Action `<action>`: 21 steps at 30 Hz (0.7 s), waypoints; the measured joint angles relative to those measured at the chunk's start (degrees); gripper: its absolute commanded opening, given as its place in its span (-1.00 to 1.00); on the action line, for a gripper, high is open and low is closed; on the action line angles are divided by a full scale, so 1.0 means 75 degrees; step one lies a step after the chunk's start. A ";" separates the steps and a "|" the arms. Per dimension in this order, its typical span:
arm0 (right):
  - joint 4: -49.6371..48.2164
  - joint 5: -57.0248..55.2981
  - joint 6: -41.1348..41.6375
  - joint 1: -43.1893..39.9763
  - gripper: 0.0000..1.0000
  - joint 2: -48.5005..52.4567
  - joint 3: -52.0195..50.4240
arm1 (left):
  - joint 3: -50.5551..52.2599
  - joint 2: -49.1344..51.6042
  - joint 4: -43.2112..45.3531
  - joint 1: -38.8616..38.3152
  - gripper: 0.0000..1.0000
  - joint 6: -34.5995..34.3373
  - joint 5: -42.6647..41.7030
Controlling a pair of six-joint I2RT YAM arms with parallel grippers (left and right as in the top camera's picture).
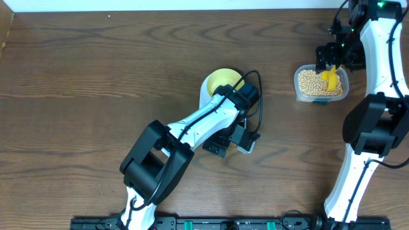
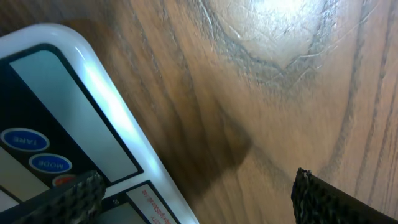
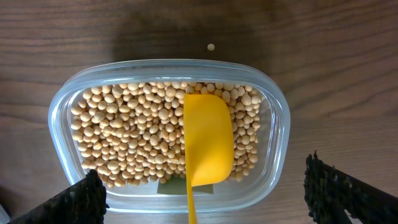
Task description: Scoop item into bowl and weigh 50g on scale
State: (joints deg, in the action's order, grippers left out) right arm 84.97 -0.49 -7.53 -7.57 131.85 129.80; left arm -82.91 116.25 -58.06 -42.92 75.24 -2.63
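Note:
The pale-yellow bowl (image 1: pixel 222 79) sits mid-table on the white scale (image 1: pixel 247 147), both mostly hidden under my left arm. My left gripper (image 1: pixel 228 142) (image 2: pixel 199 208) hangs open just above the scale's front corner (image 2: pixel 93 81), with only its edge and bare wood between the fingers (image 2: pixel 68 199). The tan beans (image 1: pixel 311 82) (image 3: pixel 137 134) fill a clear tub (image 1: pixel 321 96) (image 3: pixel 277 124) at the right. A yellow scoop (image 1: pixel 330 78) (image 3: pixel 208 137) lies on them, its handle running toward my right gripper (image 1: pixel 330 59) (image 3: pixel 208 208). That gripper is open above the tub, its fingers (image 3: pixel 348 196) wide of the handle.
One stray bean (image 3: pixel 211 46) lies on the wood beyond the tub. The scale's grey display (image 2: pixel 68 106) and blue TARE button (image 2: pixel 25 140) face the left wrist camera. My right arm's white links (image 1: pixel 370 128) stand along the table's right edge.

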 measured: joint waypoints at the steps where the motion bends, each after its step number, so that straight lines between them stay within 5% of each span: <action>1: -0.0003 0.0000 0.0000 0.0000 0.99 0.0000 0.0000 | 0.0000 0.0000 0.0000 0.0000 0.96 0.0000 0.0000; 21: -0.0003 0.0000 0.0000 0.0000 0.98 0.0000 0.0000 | 0.0000 0.0047 0.0064 0.0017 0.96 0.0099 0.0032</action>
State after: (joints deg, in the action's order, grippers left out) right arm 84.95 -0.49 -7.53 -7.57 131.85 129.80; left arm -82.91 116.60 -57.58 -42.78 75.99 -2.39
